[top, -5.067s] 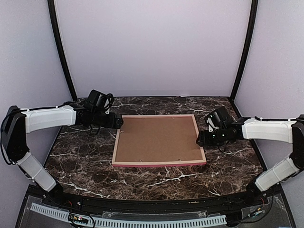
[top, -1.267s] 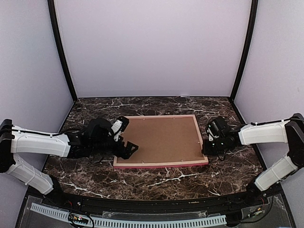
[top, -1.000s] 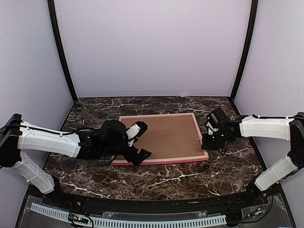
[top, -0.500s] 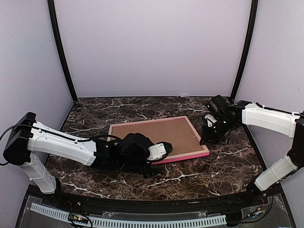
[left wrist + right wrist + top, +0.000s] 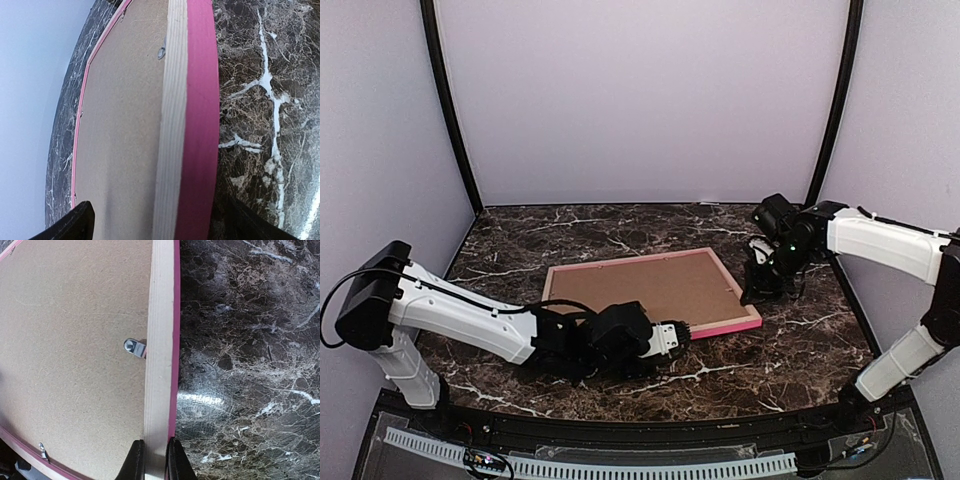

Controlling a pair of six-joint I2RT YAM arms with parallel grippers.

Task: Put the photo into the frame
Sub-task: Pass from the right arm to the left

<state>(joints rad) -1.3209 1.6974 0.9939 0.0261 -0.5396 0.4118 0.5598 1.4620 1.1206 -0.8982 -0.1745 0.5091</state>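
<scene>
You see the dark marble table [image 5: 800,340] with the frame [image 5: 725,327] lying back up on it, turned askew. The brown backing board [image 5: 640,288] fills it. Your right gripper [image 5: 752,295] pinches the frame's right rail, fingers [image 5: 136,462] narrow on the pale wood. Your left gripper [image 5: 682,332] straddles the near rail, fingers spread wide, gripping nothing. A small metal clip [image 5: 132,346] sits beside the right rail.
</scene>
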